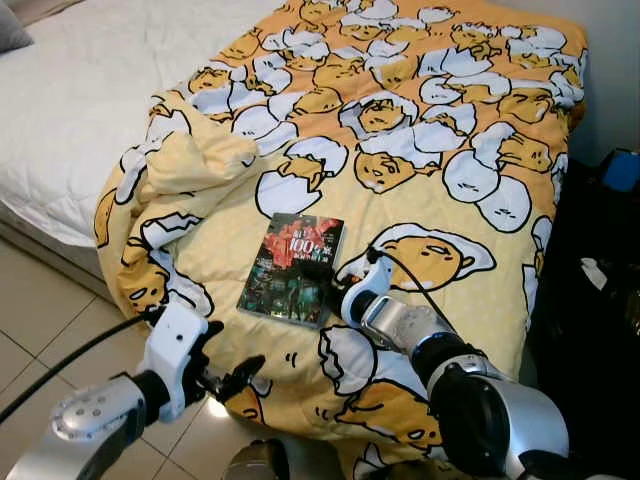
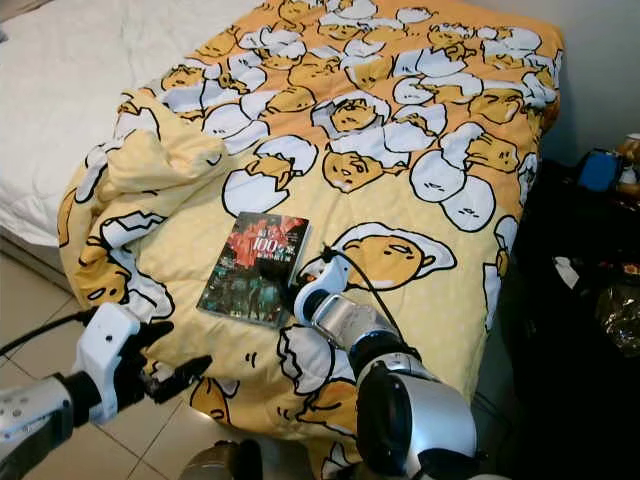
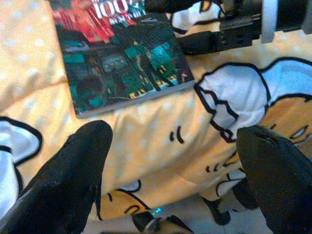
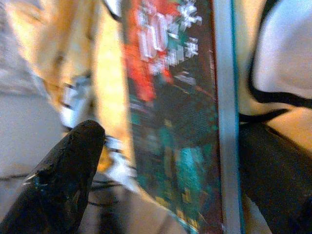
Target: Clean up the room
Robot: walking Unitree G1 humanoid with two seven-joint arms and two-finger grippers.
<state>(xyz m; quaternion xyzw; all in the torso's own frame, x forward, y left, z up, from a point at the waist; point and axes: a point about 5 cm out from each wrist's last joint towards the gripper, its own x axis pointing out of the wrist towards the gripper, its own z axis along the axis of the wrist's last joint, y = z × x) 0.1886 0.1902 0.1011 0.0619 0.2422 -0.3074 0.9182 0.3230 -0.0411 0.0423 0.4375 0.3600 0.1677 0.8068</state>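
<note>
Book [image 1: 293, 270] lies flat on egg-print yellow quilt [image 1: 420, 120] beside tiled floor [image 1: 30, 310].

Head eyes look down; wrist views close; all share book [image 1: 292, 268].

Book [image 1: 292, 270] on quilt [image 1: 420, 120]: cover carries large white "100" near top, on red patch; legible in head views, left wrist & right wrist views. Smaller white characters beside & under the no., prob. Chinese, too blurred to read. Rest of cover dark w/ teal pics, no readable txt. Quilt print: cartoon egg figures only, no lettering. No other labels, brands or signs legible anywhere else.
</note>
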